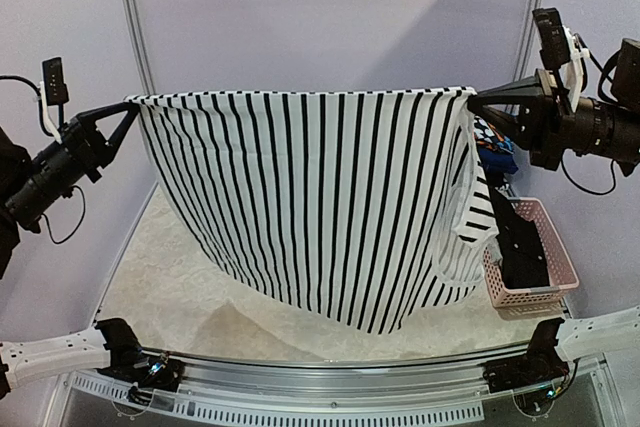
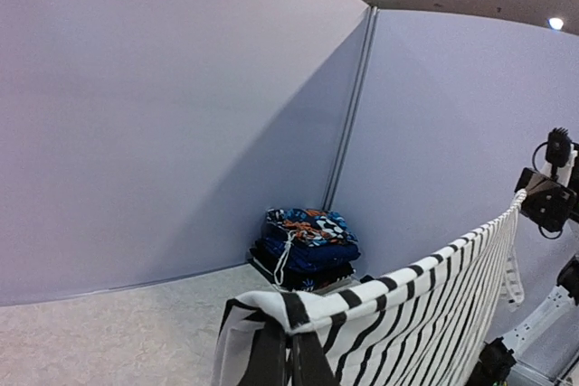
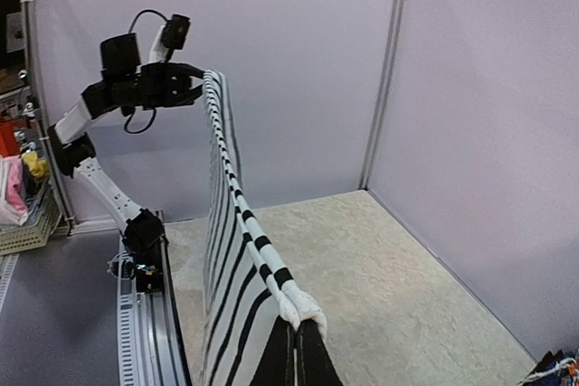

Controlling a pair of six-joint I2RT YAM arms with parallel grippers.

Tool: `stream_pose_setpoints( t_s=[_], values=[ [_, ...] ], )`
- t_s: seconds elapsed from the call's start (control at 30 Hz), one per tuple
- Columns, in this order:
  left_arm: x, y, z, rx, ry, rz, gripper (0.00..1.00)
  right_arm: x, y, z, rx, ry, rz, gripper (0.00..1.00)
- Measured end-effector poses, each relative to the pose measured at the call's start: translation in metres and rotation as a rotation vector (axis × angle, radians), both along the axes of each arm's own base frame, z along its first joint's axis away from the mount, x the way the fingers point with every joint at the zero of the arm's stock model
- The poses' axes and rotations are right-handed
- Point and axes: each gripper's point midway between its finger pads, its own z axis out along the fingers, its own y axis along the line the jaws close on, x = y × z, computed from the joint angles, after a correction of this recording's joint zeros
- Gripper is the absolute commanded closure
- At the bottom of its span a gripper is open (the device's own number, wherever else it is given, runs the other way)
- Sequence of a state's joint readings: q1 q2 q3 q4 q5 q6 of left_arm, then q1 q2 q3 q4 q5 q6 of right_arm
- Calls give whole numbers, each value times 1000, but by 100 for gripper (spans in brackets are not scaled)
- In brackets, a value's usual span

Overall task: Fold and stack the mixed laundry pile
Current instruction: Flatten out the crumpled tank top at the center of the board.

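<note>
The left hand [image 1: 131, 107] and the right hand [image 1: 473, 100] are each clenching a top corner of the striped shirt [image 1: 320, 197], holding it stretched wide above the table [image 1: 170, 282]. This looks like the spreading-out step; next, both hands would be lowering it flat for folding. A pink basket [image 1: 548, 247] with a black garment [image 1: 520, 237] is sitting at the right, a folded stack [image 2: 308, 246] is lying in the far right corner, and pale walls [image 1: 300, 7] are enclosing the table.
</note>
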State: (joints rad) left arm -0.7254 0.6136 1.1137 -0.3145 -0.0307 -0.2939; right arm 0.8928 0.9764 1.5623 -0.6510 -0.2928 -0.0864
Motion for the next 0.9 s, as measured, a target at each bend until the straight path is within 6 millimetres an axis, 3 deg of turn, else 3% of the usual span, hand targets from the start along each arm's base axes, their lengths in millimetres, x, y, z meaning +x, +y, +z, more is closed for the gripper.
stream_pose_setpoints(
  t_s=[0.07,0.13,0.2,0.27,0.3,0.37,0.4,0.47,0.53,0.6,0.67,0.77,0.9],
  values=[
    [7,4,2,5,14,44,100,11,0,2,3,23,-56,100],
    [27,6,-8,38,69,132,100,31,0,-3,-5,67,-148,100],
    [60,4,-33,112,171,252,100,65,5,-17,-29,133,-264,100],
    [93,0,-68,198,272,343,100,116,13,-50,-77,232,-388,100],
    [112,-1,-91,246,333,387,100,141,19,-72,-108,287,-433,100],
    [149,7,-138,321,456,466,100,200,30,-127,-184,424,-514,81],
    [171,15,-167,361,530,509,94,231,38,-157,-222,497,-543,76],
    [215,36,-232,440,690,588,63,286,50,-220,-289,634,-590,58],
    [246,49,-291,510,818,613,35,334,60,-284,-343,744,-620,40],
    [268,57,-349,576,936,610,25,360,58,-353,-414,856,-656,30],
    [277,60,-387,617,1008,592,15,364,51,-393,-470,938,-684,24],
    [279,53,-403,630,1033,551,9,361,46,-403,-503,975,-703,20],
    [285,46,-381,595,962,546,8,367,44,-366,-460,901,-727,20]
  ],
)
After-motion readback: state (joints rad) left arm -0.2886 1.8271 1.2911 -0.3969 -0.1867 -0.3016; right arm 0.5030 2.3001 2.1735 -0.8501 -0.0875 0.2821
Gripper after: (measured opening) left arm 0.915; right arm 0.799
